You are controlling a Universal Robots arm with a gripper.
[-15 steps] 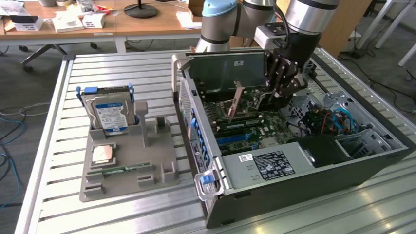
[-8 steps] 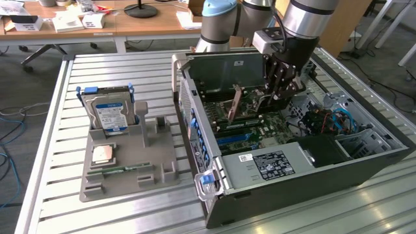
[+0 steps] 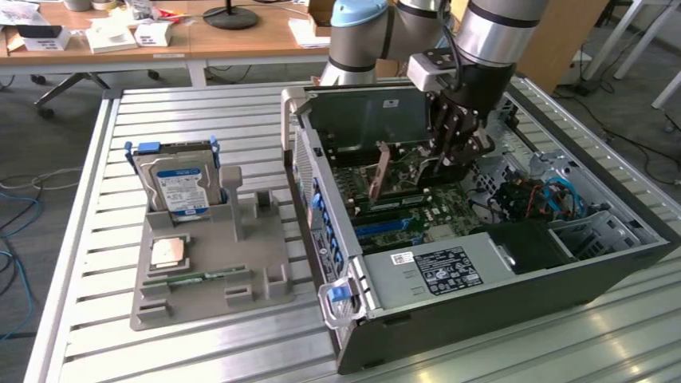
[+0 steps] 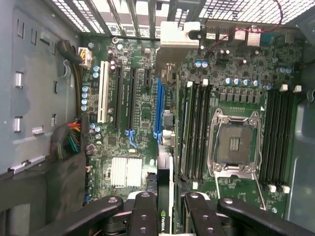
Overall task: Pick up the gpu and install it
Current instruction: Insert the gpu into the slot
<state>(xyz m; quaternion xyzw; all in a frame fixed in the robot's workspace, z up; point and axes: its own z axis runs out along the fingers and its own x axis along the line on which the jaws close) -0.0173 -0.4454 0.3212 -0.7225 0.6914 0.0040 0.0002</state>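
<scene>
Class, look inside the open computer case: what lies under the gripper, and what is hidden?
Under the gripper lies the motherboard, with slots and an empty processor socket. The gpu, held edge-on between the fingers, covers the strip of board beneath it.

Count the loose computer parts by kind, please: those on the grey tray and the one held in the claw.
hard drive: 1
CPU chip: 1
RAM stick: 1
gpu: 1
Total: 4
</scene>
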